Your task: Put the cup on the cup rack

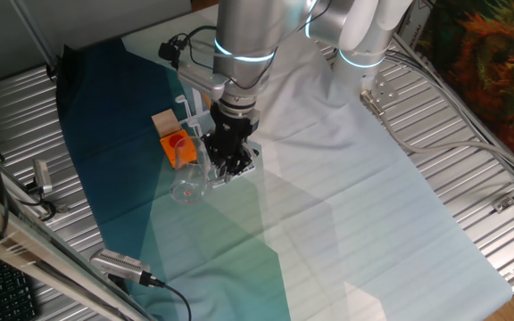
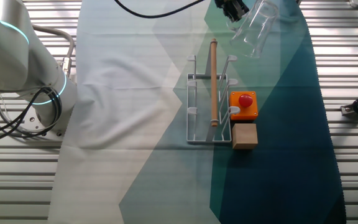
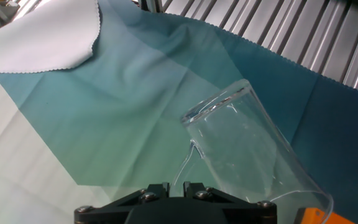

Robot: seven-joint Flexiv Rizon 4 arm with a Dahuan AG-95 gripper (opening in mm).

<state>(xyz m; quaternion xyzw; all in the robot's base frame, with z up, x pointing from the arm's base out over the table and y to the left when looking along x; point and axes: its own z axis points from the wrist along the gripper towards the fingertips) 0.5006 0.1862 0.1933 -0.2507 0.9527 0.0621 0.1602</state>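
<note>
The clear glass cup (image 3: 247, 149) hangs tilted above the teal cloth, and its thin handle (image 3: 189, 163) runs down between my fingers. My gripper (image 3: 176, 186) is shut on that handle. From one fixed view the cup (image 1: 188, 178) sits low and left of the gripper (image 1: 221, 165). In the other fixed view the gripper (image 2: 234, 11) and the cup (image 2: 255, 28) are at the top edge, beyond the far end of the white cup rack (image 2: 189, 112). The rack's pegs (image 1: 186, 105) partly show behind the arm.
A wooden rod (image 2: 214, 81) lies along the rack. An orange box with a red button (image 2: 243, 104) and a brown block (image 2: 244, 135) stand against the rack's right side. Cables and a grey device (image 1: 119, 263) lie on the slatted metal table at the left.
</note>
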